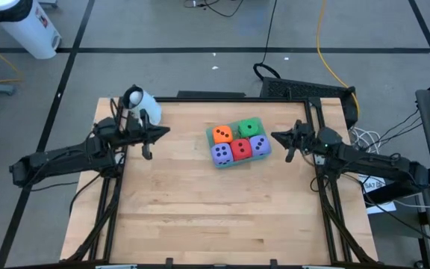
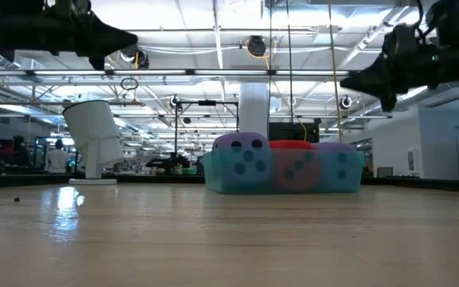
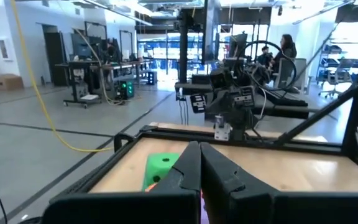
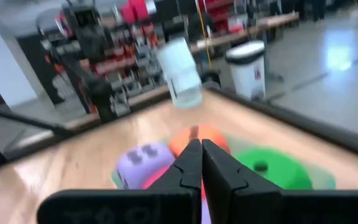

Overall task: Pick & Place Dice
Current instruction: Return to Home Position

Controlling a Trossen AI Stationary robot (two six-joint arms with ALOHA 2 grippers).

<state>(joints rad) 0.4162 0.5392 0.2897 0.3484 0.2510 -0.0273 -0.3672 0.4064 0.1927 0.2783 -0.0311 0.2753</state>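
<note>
The wooden table (image 1: 200,217) carries a translucent blue bin (image 2: 210,177) set back of centre, between the two arms, and a white canister (image 1: 140,100) stands tilted near the left arm. All five dice (image 2: 241,143) sit packed in the bin, touching one another. The green die (image 1: 251,127) and orange die (image 1: 222,134) are in the far row, and the red die (image 1: 240,149) lies between the two purple dice (image 1: 221,153) in the near row. Their rounded edges and snug fit suggest light, soft foam that gives under pressure and is unlikely to slip. A hold from above across two opposite flat faces looks best, though packed this tightly only the tops are free. The left gripper (image 1: 146,149) and right gripper (image 1: 289,152) hang to either side of the bin, apart from it, each with fingers pressed together on nothing. The high view gives all four colours. The low view shows only the near row through the bin's wall, but it does show both grippers raised well clear of the table.
</note>
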